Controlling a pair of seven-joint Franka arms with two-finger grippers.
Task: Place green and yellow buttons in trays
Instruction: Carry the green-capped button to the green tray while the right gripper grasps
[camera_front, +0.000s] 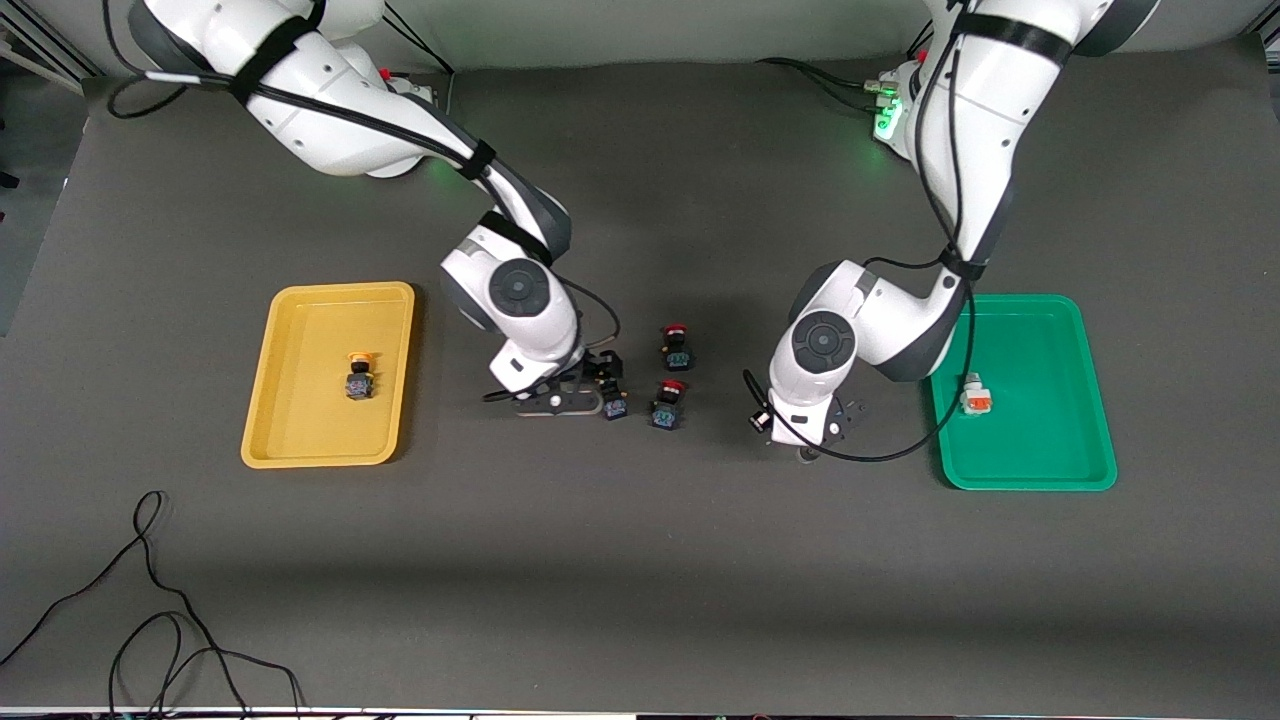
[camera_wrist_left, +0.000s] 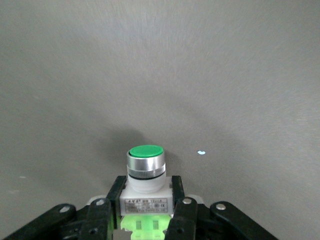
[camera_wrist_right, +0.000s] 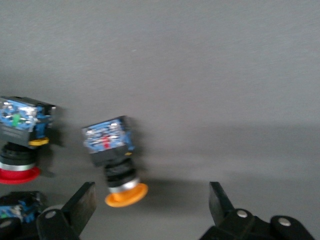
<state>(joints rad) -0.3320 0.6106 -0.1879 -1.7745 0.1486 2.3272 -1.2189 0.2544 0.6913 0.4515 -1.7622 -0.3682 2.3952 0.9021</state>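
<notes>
My left gripper (camera_wrist_left: 146, 201) is shut on a pale white button with a green cap (camera_wrist_left: 145, 172). It hangs low over bare mat (camera_front: 806, 450), beside the green tray (camera_front: 1040, 478); the hand hides the button in the front view. That tray holds a white block with an orange-red face (camera_front: 976, 396). My right gripper (camera_wrist_right: 150, 206) is open around a black-bodied button with a yellow-orange cap (camera_wrist_right: 114, 152), which lies on its side close to one finger and also shows in the front view (camera_front: 614, 405). The yellow tray (camera_front: 300, 455) holds another yellow-capped button (camera_front: 360, 376).
Two black buttons with red caps (camera_front: 678, 346) (camera_front: 668, 403) lie on the mat between the grippers, close to the right gripper (camera_front: 604, 388). Both of them show in the right wrist view (camera_wrist_right: 21, 142). A loose black cable (camera_front: 150, 600) lies near the front edge.
</notes>
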